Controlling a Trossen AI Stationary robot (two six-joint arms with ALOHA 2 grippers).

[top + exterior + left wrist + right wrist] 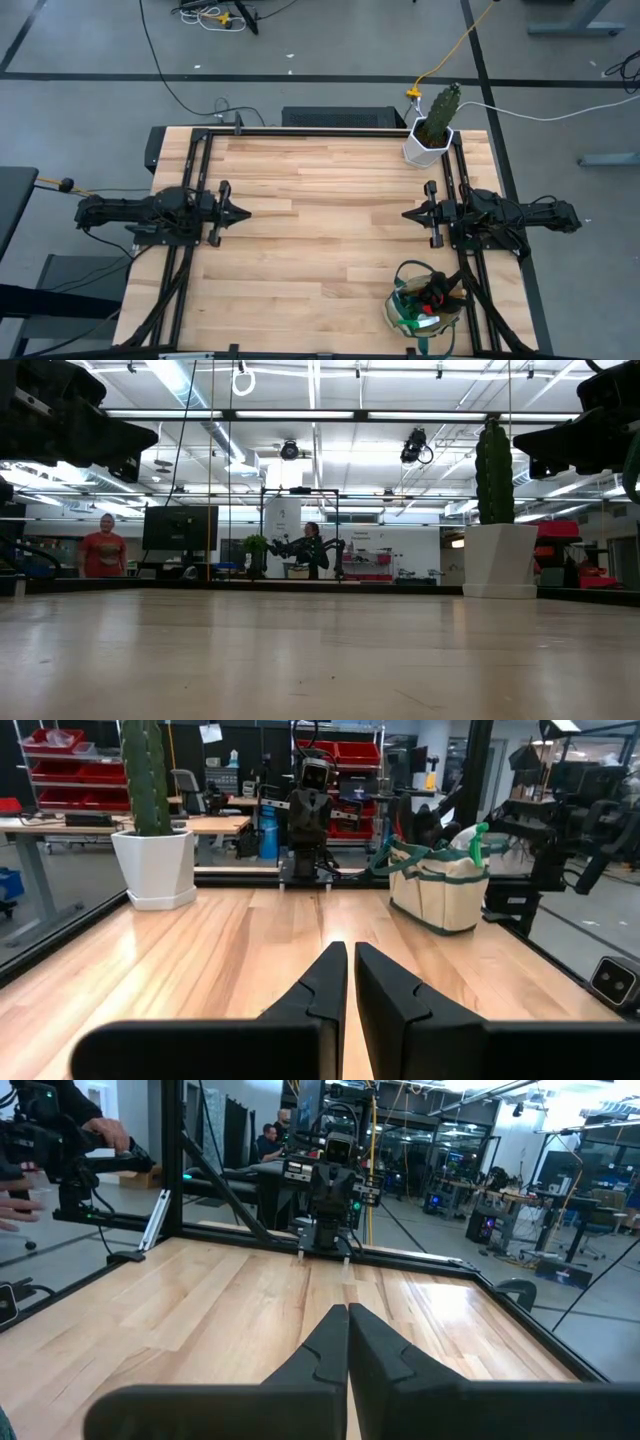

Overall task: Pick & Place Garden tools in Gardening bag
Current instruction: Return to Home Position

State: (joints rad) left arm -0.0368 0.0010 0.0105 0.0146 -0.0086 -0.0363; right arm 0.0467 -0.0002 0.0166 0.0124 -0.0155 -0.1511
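**Bag packed, both arms level and empty**

Near edge, right side: the gardening bag stands on the surface, spray bottle poking out, probably the gloves beside it. Mid-surface, left pincer and right pincer face each other, well apart, fingers pinched narrow, holding nothing. Far corner: the cactus.

The gardening bag sits at the table's near right corner with garden tools in it. The cactus pot stands at the far right corner.

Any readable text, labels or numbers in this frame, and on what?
None legible.
The bag, spray bottle and pot show no readable print.
Signs in the room behind are too blurred to read.
The left gripper and right gripper, both shut, show no marking.
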